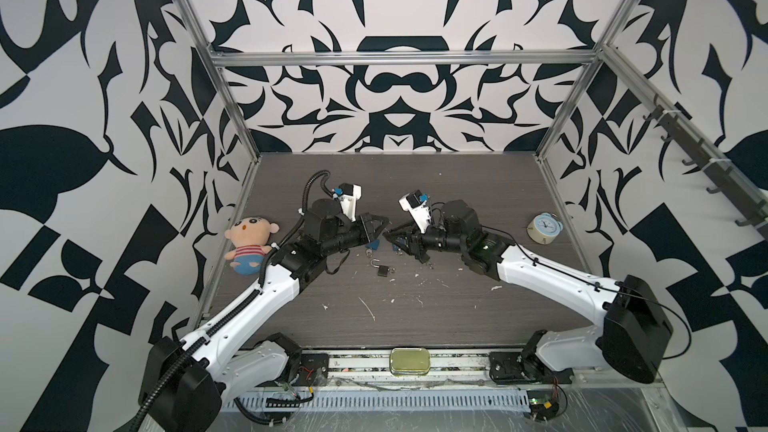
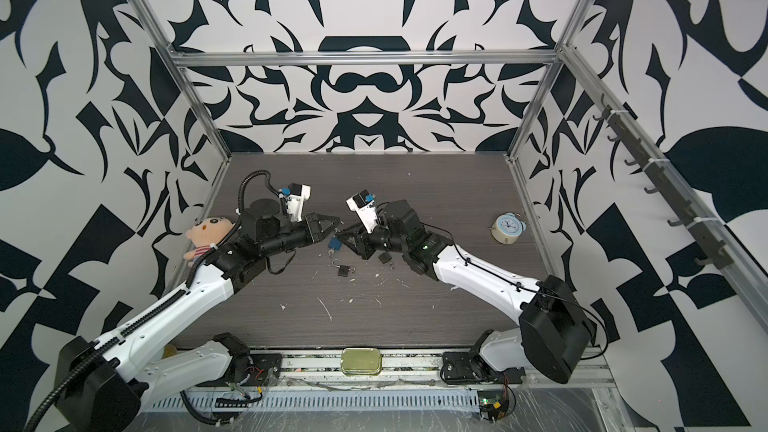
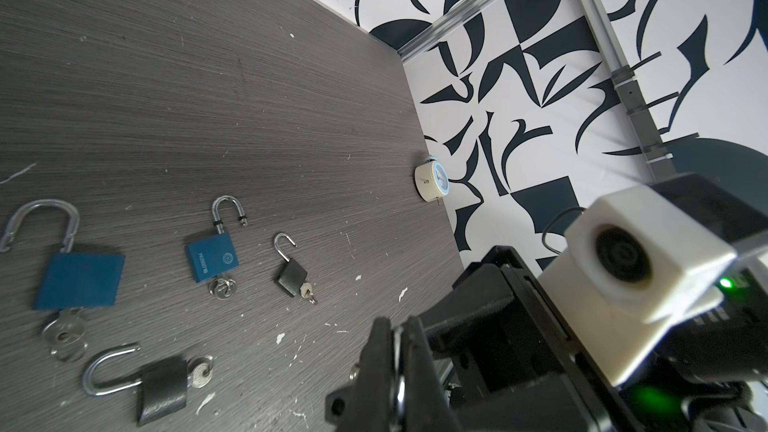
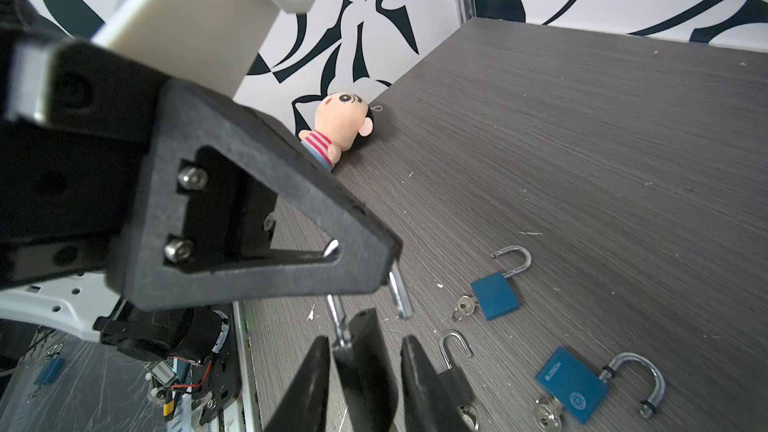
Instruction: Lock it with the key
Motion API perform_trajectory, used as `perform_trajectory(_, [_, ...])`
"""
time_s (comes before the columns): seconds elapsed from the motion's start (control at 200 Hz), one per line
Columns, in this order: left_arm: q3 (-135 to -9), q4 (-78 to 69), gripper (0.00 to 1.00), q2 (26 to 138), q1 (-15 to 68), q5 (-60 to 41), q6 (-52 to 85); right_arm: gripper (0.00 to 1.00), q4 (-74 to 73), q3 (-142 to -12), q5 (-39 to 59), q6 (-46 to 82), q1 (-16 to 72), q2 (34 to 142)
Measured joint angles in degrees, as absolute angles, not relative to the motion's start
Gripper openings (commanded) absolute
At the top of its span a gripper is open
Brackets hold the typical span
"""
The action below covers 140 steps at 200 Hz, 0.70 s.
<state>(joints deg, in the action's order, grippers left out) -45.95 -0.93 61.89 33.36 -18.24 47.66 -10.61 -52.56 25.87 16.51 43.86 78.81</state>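
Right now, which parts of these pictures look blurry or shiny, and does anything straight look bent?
Right wrist view: the white camera housing near the lens is out of focus, the lettered blue padlock sharp. Left wrist view: the big blue padlock at the picture's edge is smeared. Both top views: the gold tin catches glare, and the frame posts splay outward, likely wide-lens distortion.

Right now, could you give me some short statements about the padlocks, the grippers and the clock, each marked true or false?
The blue Blossom padlock lies with its shackle open. True.
The alarm clock stands beside the doll. False: they are at opposite sides of the table.
The left gripper is wide open. False: it is shut on the shackle of a black padlock.
The right gripper has its jaws on either side of that padlock's body. True.
The small black padlock has no key. False: a key sits in it.
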Motion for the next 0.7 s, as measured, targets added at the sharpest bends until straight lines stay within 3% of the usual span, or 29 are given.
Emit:
perform_trajectory(0.375, [-45.95,-0.80,0.00,61.52,33.45,-17.93,48.07,0.20,-10.72,-52.56,26.13,15.99,44.14,79.33])
perform_trajectory(0.505, [-45.95,-0.51,0.00,61.34,33.45,-17.85,48.25,0.00,-11.00,-52.58,26.59,15.14,44.71,79.33])
perform_trajectory(0.7, [-45.95,0.19,0.00,60.62,33.45,-17.56,48.23,0.00,-11.11,-52.58,26.79,15.03,44.88,79.15])
